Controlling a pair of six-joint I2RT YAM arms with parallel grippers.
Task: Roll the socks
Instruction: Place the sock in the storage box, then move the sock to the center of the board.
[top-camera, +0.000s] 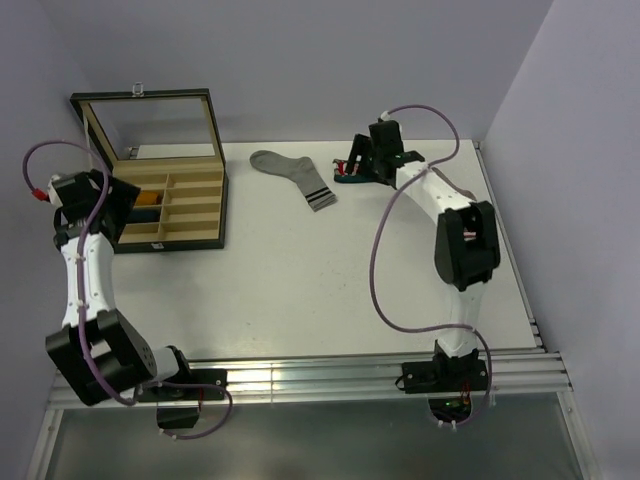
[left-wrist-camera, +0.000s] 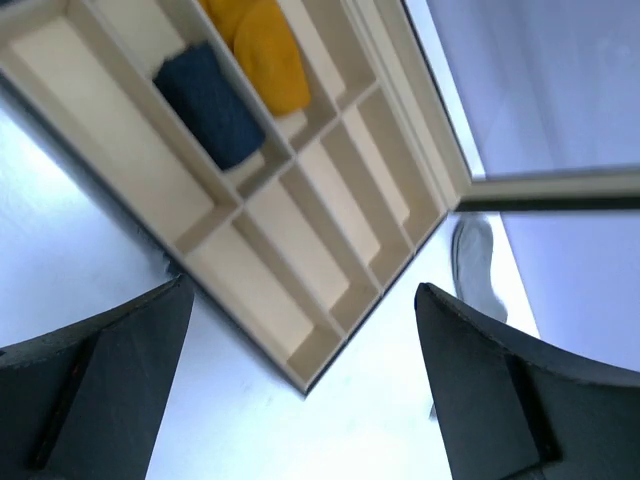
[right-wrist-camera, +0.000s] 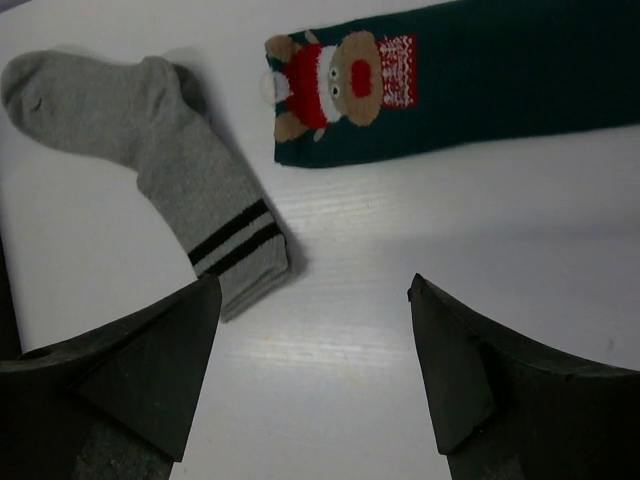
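Left gripper (left-wrist-camera: 300, 300), jaws wide and empty, hangs over the pale, slotted box (left-wrist-camera: 440, 170), where a nubbly navy roll (left-wrist-camera: 210, 105) and a rounded mustard roll (left-wrist-camera: 265, 50) fill adjoining slots. Right gripper (right-wrist-camera: 313, 290), also wide, hovers near the flat teal sock (right-wrist-camera: 500, 90) beside a bent grey sock (right-wrist-camera: 170, 170).

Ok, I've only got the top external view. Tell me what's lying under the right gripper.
Observer: A dark green sock with a reindeer figure lies flat there, unrolled, beside the grey sock.
Operator: Check whether the right gripper has it.
Observer: No. The right gripper is open, with nothing between its fingers.
Operator: Now look inside the box.
Observer: A navy roll and a yellow roll sit in neighbouring compartments of the box.
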